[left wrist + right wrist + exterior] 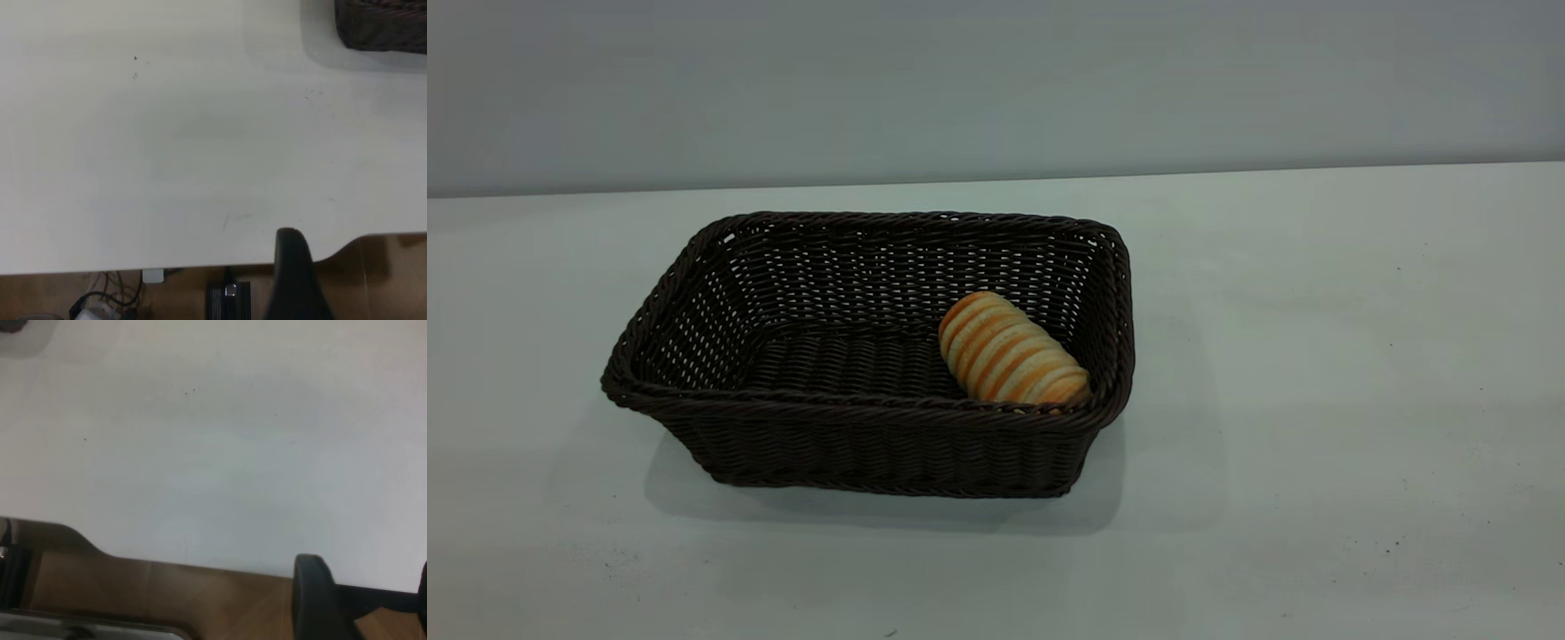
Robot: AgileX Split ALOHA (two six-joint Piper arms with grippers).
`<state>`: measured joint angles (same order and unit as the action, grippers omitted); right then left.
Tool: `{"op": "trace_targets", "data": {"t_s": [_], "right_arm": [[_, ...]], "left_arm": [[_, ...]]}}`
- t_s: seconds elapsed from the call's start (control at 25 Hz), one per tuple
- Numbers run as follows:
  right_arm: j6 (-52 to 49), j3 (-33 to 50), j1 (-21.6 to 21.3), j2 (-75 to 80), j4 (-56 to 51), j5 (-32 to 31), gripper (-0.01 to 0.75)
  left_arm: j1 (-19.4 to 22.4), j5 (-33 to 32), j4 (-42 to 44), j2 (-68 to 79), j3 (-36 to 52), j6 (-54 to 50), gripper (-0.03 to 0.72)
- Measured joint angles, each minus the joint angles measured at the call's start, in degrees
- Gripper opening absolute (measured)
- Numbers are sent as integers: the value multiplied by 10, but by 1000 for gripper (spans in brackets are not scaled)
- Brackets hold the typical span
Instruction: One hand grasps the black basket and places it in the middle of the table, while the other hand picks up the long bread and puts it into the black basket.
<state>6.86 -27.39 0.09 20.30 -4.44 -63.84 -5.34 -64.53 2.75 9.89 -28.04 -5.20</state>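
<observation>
Nearest, the black basket sits mid-table, long bread inside at 3 o'clock; left tool's open, right tool's part open.

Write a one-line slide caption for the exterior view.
Small ridged golden-orange long bread lies inside the large dark woven wicker basket on the plain white table; no arms in frame.

Long bread in black basket's right end, on table.
</observation>
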Motion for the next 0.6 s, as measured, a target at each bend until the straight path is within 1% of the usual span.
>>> {"op": "trace_targets", "data": {"t_s": [0.36,0.4,0.56,0.6], "right_arm": [[-1,0,0,0,0,0,344],[-1,0,3,0,0,0,344],[-1,0,38,-26,-3,0,344],[-1,0,40,-39,-5,0,344]], "left_arm": [[0,0,0,0,0,0,560],[0,0,0,-1,0,0,560],[0,0,0,-39,0,0,560],[0,0,0,-55,0,0,560]]}}
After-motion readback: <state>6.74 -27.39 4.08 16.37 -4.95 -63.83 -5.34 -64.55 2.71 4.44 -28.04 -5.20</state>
